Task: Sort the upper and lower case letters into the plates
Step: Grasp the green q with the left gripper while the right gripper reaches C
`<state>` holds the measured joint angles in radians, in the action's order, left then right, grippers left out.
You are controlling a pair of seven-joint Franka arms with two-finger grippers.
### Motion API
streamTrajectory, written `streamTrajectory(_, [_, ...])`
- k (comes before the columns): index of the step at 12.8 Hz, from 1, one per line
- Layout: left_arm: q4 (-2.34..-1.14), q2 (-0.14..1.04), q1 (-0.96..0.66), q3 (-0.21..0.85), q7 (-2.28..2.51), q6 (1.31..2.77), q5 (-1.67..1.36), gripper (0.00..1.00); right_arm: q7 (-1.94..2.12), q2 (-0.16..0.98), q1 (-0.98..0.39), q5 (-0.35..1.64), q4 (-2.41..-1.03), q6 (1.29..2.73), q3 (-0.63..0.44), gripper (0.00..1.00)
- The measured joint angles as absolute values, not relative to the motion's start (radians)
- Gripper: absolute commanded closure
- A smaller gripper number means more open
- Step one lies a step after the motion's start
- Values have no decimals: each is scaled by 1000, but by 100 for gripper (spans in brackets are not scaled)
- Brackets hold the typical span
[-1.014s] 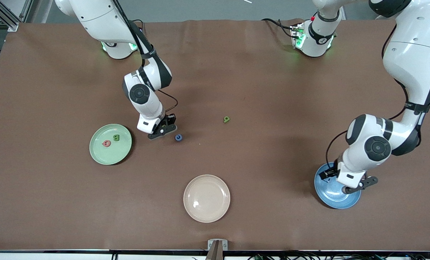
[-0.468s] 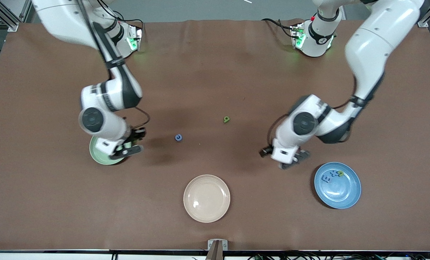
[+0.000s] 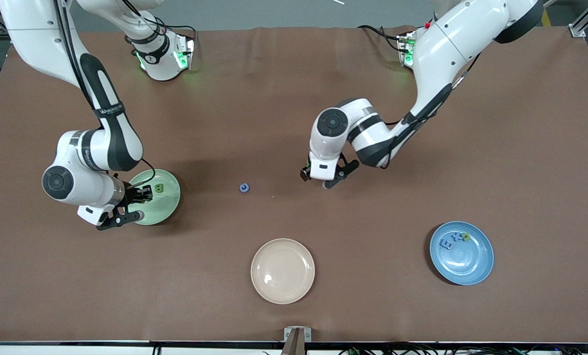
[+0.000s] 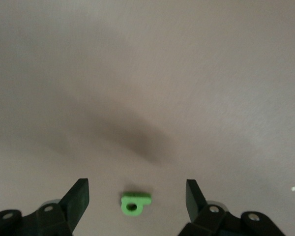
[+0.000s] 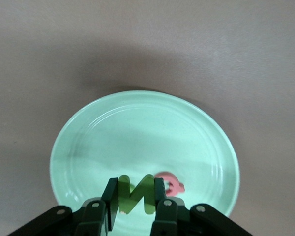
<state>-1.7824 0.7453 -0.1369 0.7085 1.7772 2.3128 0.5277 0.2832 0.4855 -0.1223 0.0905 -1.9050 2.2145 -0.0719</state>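
Your right gripper (image 5: 136,202) pinches a green letter (image 5: 135,194) over the mint plate (image 3: 168,207) — release there; left gripper (image 4: 136,196), fingers wide, straddles the small green letter (image 4: 134,203).

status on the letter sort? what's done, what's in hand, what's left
Done: letters already lie in the blue plate and the mint plate.
In hand: right gripper holds a green letter over the mint plate.
Left: left gripper, open, hangs over a small green letter; a blue letter sits on the table.
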Motion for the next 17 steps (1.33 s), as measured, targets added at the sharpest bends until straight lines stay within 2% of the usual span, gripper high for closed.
streamTrajectory(4, [-1848, 765, -157, 699, 2009, 2393, 571, 12, 278, 550, -146, 153, -1928, 2271, -50, 98])
streamTrajectory(5, [-1852, 768, -170, 690, 2034, 2395, 571, 15, 277, 551, -153, 158, -1934, 2271, -50, 92])
streamTrajectory(6, [-1855, 769, -179, 684, 2046, 2399, 571, 17, 275, 550, -159, 158, -1935, 2268, -50, 50])
streamTrajectory(7, [-1855, 769, -183, 681, 2048, 2403, 571, 22, 274, 550, -164, 159, -1936, 2261, -49, 3])
streamTrajectory(8, [-1855, 769, -183, 679, 2048, 2404, 571, 25, 273, 550, -168, 159, -1935, 2242, -49, 0])
streamTrajectory(11, [-1855, 769, -185, 678, 2048, 2405, 571, 25, 251, 518, -171, 163, -1901, 2122, -49, 0])
streamTrajectory(13, [-1855, 770, -187, 677, 2048, 2405, 571, 26, 96, 487, -196, 172, -1865, 2061, -40, 0])
streamTrajectory(17, [-1853, 770, -191, 676, 2048, 2413, 571, 28, -297, 471, -361, 173, -1851, 2108, -28, 0])
